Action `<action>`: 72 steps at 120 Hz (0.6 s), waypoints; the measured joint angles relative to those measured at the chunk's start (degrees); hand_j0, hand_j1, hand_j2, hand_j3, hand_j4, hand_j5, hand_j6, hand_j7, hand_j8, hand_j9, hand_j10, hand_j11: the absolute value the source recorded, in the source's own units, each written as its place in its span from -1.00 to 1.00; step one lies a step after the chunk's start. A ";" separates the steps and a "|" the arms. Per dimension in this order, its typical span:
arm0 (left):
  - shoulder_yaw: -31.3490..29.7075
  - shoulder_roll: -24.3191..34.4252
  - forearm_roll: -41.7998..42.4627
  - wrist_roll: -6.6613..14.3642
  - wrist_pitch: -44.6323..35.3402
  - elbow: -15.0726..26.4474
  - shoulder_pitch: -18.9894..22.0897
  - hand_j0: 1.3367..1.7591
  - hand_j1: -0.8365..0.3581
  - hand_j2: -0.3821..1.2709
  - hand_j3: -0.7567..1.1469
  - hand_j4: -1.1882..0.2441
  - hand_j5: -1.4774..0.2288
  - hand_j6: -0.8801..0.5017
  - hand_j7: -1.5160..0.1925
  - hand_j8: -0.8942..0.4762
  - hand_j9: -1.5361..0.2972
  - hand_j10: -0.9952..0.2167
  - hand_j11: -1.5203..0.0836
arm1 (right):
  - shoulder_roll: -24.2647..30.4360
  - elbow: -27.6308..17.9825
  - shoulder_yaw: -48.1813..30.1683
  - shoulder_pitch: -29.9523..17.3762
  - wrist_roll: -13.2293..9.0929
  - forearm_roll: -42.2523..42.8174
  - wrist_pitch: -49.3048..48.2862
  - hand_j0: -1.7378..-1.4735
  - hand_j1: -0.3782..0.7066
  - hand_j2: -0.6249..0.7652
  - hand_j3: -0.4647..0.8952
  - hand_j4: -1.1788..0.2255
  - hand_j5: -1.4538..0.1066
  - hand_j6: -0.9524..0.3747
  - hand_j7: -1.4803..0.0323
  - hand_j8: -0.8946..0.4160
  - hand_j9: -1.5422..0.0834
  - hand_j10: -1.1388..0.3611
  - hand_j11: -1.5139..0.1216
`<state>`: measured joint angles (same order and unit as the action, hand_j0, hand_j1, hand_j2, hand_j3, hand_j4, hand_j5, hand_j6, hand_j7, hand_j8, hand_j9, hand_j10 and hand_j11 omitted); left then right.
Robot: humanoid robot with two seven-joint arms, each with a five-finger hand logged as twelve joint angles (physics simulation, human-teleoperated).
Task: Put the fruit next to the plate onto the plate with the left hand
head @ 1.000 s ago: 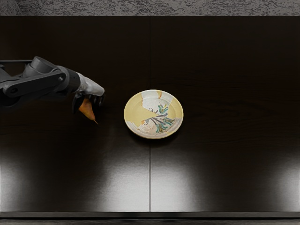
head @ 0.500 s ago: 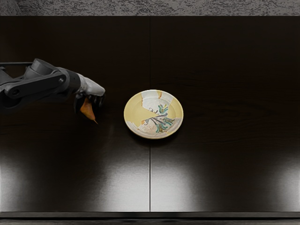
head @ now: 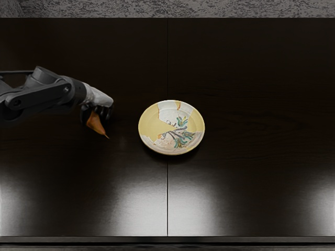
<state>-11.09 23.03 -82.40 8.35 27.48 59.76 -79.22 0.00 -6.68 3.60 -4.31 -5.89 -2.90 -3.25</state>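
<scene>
Left robot hand (head: pixel 97 111) and fruit (head: pixel 95 123) slightly farther left.

Small orange-brown fruit (head: pixel 96 124) with a pointy tip, tilted, held in the left robot hand (head: pixel 98 111), left of the round yellow-and-white plate (head: pixel 150 124) with painted green leaves

I see a dark, glossy table (head: pixel 251 63) filling nearly the whole view. A thin seam (head: pixel 167 204) runs far to near down its middle, splitting it into left and right halves. Pale glare (head: pixel 42 193) lies on the near part, one patch left, one right. Past the far edge I make out a rough grey strip (head: pixel 183 8). The near edge shows as a lighter line.
</scene>
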 joint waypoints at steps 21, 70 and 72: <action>-0.47 -0.34 0.04 0.00 -0.75 -0.12 0.49 0.52 0.01 -0.42 -0.21 -0.02 -0.01 -0.43 0.04 -0.41 -0.01 -0.16 0.11 | 0.00 0.00 0.00 0.00 0.00 0.00 0.00 -0.40 -0.89 -0.11 -0.32 0.64 0.82 0.40 0.92 0.33 0.86 0.49 0.81; -0.53 -0.80 0.52 -0.10 -1.16 -1.08 1.17 0.52 -0.11 -0.39 -0.21 0.16 -0.33 -0.25 -0.24 -0.46 -0.10 -0.26 0.01 | 0.00 0.00 0.00 0.00 0.00 0.00 0.00 -0.40 -0.89 -0.11 -0.32 0.64 0.82 0.40 0.92 0.33 0.86 0.49 0.81; -0.52 -0.80 0.57 -0.10 -1.15 -1.11 1.17 0.52 -0.11 -0.38 -0.21 0.16 -0.33 -0.25 -0.24 -0.45 -0.11 -0.27 0.00 | 0.00 0.00 0.00 0.00 0.00 0.00 0.00 -0.40 -0.89 -0.11 -0.32 0.64 0.82 0.40 0.92 0.33 0.86 0.49 0.81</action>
<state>-11.61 22.23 -81.83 8.25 26.33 58.65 -78.05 0.00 -6.68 3.60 -4.31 -5.89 -2.90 -3.25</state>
